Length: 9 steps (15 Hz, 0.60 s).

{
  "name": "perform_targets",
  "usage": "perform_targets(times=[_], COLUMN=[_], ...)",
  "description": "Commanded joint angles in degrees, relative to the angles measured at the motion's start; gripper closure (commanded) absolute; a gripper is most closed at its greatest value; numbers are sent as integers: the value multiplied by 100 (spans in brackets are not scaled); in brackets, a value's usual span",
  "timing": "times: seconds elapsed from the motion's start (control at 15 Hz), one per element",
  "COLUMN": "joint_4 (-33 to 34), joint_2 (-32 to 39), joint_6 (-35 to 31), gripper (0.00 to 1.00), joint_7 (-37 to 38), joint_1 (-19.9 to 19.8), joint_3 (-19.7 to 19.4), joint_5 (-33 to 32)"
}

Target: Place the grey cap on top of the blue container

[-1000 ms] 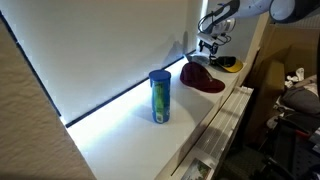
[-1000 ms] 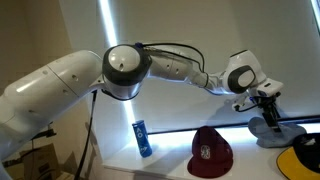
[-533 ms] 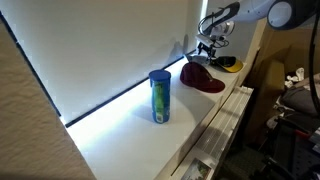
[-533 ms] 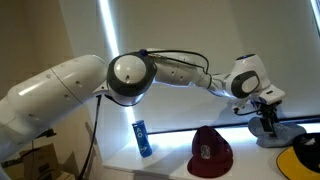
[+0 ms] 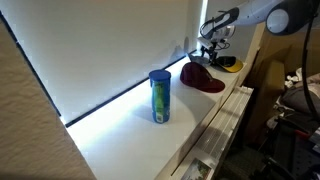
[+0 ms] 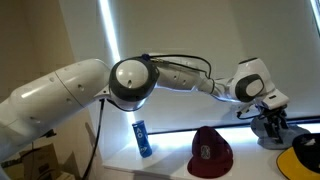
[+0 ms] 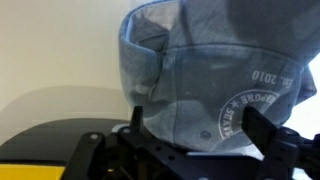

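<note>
Your gripper (image 7: 200, 128) stood over the grey cap (image 7: 205, 60).
Its jaws were spread wide, the cap's crown lying between them.

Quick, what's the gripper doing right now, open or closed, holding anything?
Gripper: open, jaws spread wide in front of the grey cap, not closed on it.

White rounded arm (image 6: 60, 95), black gripper (image 6: 272, 123)

The grey cap (image 7: 205, 70) carries "2010" (image 7: 268, 75), upside down in the wrist view, beside a round printed seal (image 7: 243, 108) whose ring of letters is too blurred to read in full. The blue container's (image 5: 160, 97) label and the dark red cap's (image 6: 211, 150) emblem show no legible words.
</note>
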<state>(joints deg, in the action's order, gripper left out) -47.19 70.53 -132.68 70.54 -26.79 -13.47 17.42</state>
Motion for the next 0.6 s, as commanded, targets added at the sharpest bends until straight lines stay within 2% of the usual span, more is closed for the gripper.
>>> perform_targets(times=[0.0, 0.2, 0.27, 0.33, 0.53], joint_4=[54, 126, 129, 128, 148], joint_2=[60, 112, 107, 107, 112], joint_6=[0, 16, 41, 13, -29], gripper=[0, 0, 8, 26, 47], joint_7=[154, 270, 251, 219, 187], joint_1=[-13, -38, -36, -39, -35], joint_3=[-44, -73, -75, -64, -52], joint_5=[-29, -35, -46, -42, -36])
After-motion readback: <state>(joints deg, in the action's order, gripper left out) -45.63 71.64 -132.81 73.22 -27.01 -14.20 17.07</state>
